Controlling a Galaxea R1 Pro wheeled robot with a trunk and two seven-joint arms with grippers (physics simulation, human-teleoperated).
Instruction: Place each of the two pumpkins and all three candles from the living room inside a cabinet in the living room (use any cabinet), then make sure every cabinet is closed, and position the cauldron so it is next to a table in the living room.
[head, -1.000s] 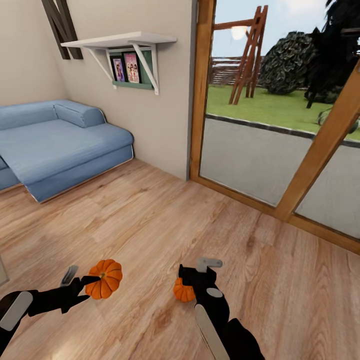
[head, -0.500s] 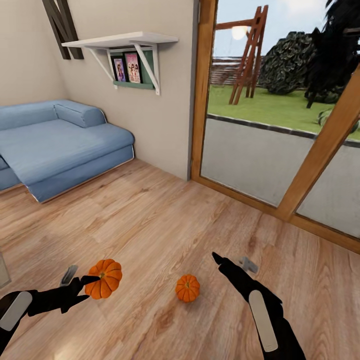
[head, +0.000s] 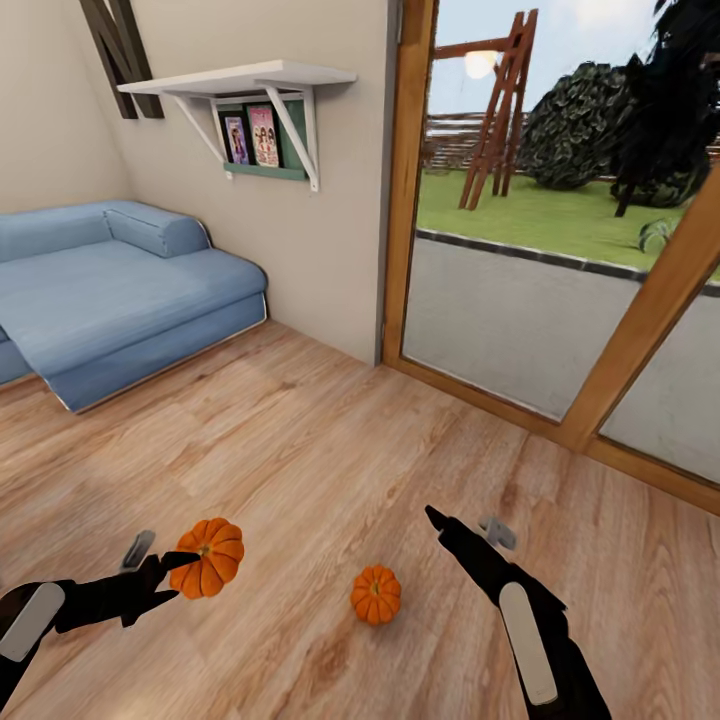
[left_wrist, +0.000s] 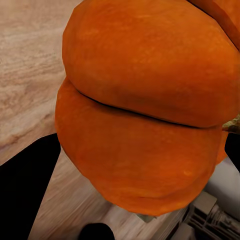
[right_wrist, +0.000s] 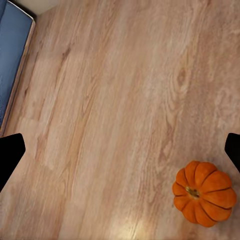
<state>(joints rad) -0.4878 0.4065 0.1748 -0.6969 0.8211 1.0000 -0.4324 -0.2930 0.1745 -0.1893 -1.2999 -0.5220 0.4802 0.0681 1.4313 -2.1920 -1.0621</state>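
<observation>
L gripper (head: 172, 568) clamps one ribbed orange pumpkin (head: 210, 556); R gripper (head: 462, 530) spread, empty, w/ second small orange pumpkin (head: 376, 594) loose on wood-plank floor (head: 330, 460) nearby. Risk: round pumpkin rolls off if nudged.

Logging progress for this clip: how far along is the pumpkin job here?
Nothing looks stowed. In hand: the left gripper holds one pumpkin. Left: the second pumpkin sits on the floor beside the open right gripper.
</observation>
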